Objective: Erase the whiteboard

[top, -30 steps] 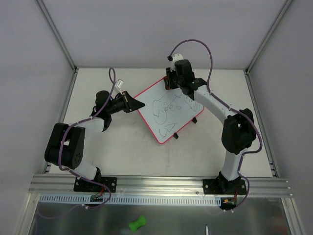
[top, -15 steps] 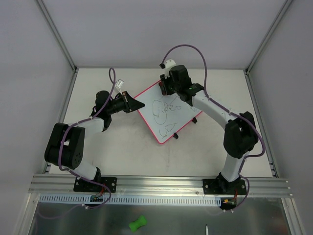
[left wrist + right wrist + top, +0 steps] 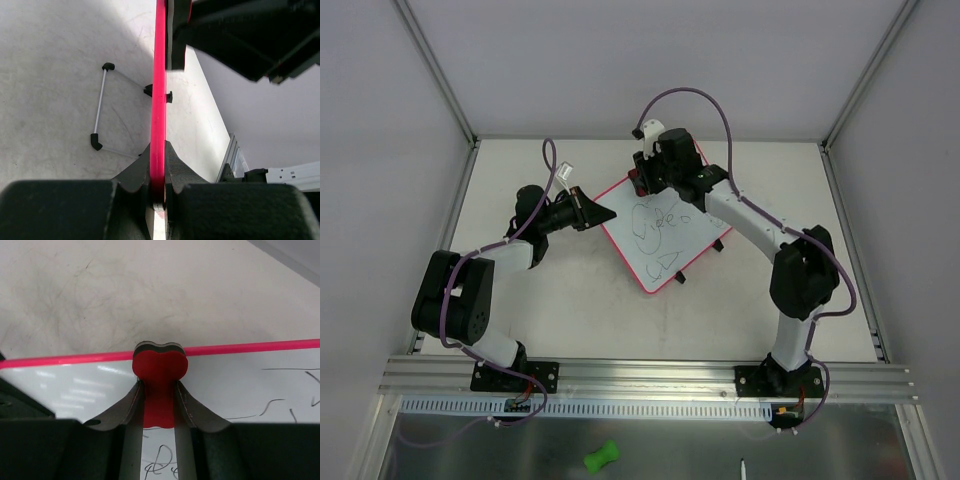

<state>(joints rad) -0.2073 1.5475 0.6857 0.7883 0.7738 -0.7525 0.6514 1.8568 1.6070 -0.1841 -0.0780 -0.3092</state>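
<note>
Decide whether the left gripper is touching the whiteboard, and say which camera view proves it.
Touching. The left wrist view shows the left gripper closed on the whiteboard at its pink frame edge, both fingers pressed against it with no gap.

Whiteboard [image 3: 692, 232]: white rectangle with rounded corners and a thin red-pink frame. Sits diamond-wise, mid-table toward the far side. Dark marker scribbles cover most of its face, not wiped. 2 small black clips on its near-right edge. Left wrist view shows it edge-on.

The right gripper [image 3: 645, 178] has slid its eraser [image 3: 159, 364] leftward along the far edge of the whiteboard [image 3: 692, 236].
</note>
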